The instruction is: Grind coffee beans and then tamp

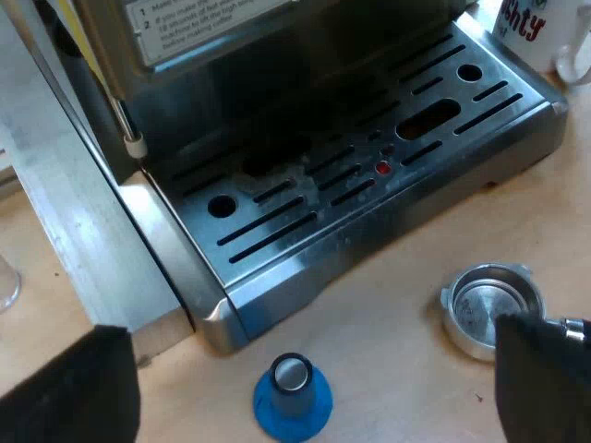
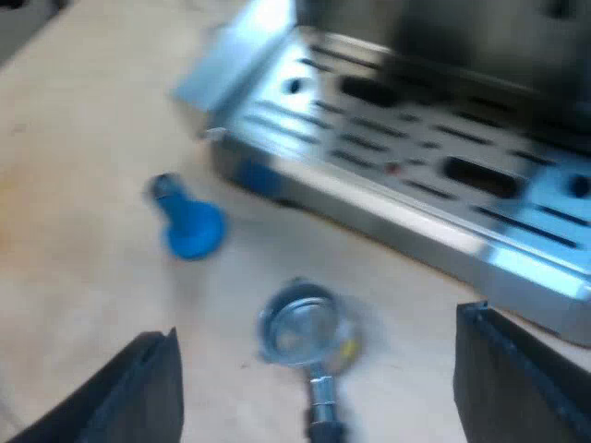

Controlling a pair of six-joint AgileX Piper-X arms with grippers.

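- Left gripper [image 1: 309,337]: two black fingers spread wide, nothing between them; it hangs above the light wooden table [image 1: 397,369].
- One blue tamper with a metal cap [image 1: 293,395] stands on the table beneath the gap, wide blue end down, just clear of the machine's front edge.
- One round metal holder with an empty basket [image 1: 489,309] lies on the table near one left finger, which hides its handle.
- Right gripper [image 2: 319,323]: two black fingers also set wide apart, holding nothing, above the same holder [image 2: 303,328]. Its metal neck points away from the machine.
- The tamper [image 2: 189,224] lies apart from the holder, on bare table.
- One steel espresso machine [image 1: 369,185], slotted drip tray foremost, stands behind both items [image 2: 416,166].
- One white mug with red lettering [image 1: 540,32] stands beside the tray's far corner.
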